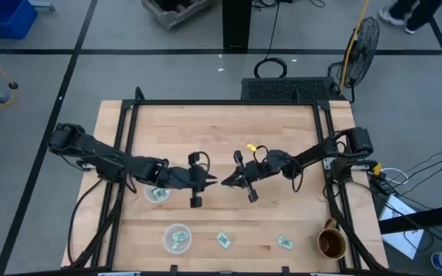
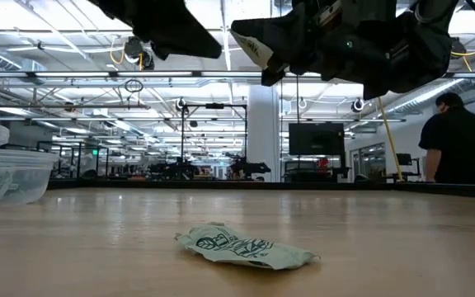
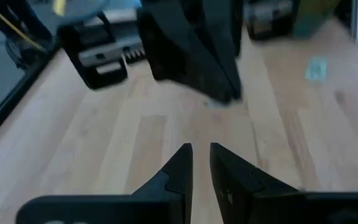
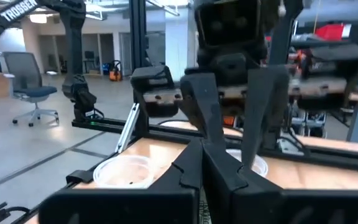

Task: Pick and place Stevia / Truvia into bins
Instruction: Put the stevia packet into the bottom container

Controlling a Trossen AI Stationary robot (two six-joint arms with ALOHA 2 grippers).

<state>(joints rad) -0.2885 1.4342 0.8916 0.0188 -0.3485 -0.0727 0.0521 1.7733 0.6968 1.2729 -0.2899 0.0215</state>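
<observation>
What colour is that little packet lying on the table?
Pale green with darker green print; the packet shows best in the low view.

two sachets (image 1: 223,240), two cups (image 1: 177,237), one mug (image 1: 331,243)

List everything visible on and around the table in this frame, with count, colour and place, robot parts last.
Table: one, light wood, dark-framed.
Clear cups: two, see-through, near-left area; each seems to hold green-white sachets.
Loose sachets: two, pale green and white, flat on the wood near the front edge.
Mug: one, brown-gold, front right corner.
Fan: one, dark, on the floor beyond the table's right.
Person: one, dark top, in the room behind.
Left tool: dark, mid-table, fingers nearly together, empty.
Right tool: dark, facing it closely, fingers together.
</observation>
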